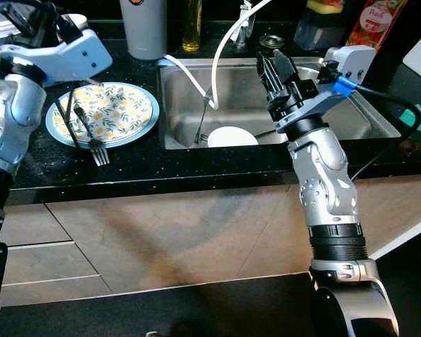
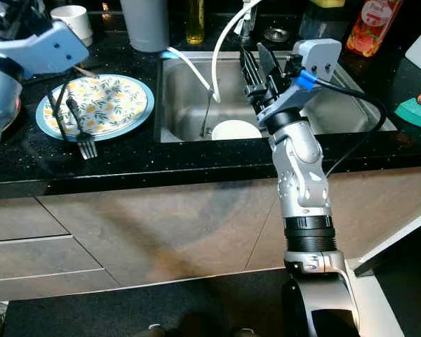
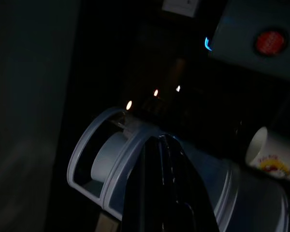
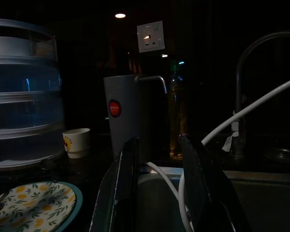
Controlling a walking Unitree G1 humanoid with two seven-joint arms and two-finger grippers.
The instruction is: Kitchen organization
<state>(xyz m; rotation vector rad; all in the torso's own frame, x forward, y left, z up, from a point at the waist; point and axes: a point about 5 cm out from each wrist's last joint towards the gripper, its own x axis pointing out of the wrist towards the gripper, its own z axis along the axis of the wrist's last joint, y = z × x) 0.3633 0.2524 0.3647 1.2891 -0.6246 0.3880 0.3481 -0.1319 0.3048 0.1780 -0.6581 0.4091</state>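
Observation:
A flowered plate (image 1: pixel 111 111) with a blue rim lies on the black counter left of the sink (image 1: pixel 337 112). A dark fork (image 1: pixel 91 137) rests across the plate's near edge, tines out on the counter, beside another thin dark utensil (image 1: pixel 68 116). In the sink sits a white bowl (image 1: pixel 231 136). My right gripper (image 1: pixel 272 60) hovers above the sink's middle, open and holding nothing; its wrist view looks along the fingers (image 4: pixel 123 183) toward the back wall. My left gripper (image 3: pixel 162 140) is raised over the counter's far left, behind the plate, shut and empty.
A white hose (image 1: pixel 221 49) curves down from the tap into the sink. A grey jug (image 1: pixel 144 28), an oil bottle (image 1: pixel 191 24), a white cup (image 2: pixel 74 20) and a stacked clear container (image 4: pixel 19 92) line the back. A red packet (image 1: pixel 375 21) stands at the far right.

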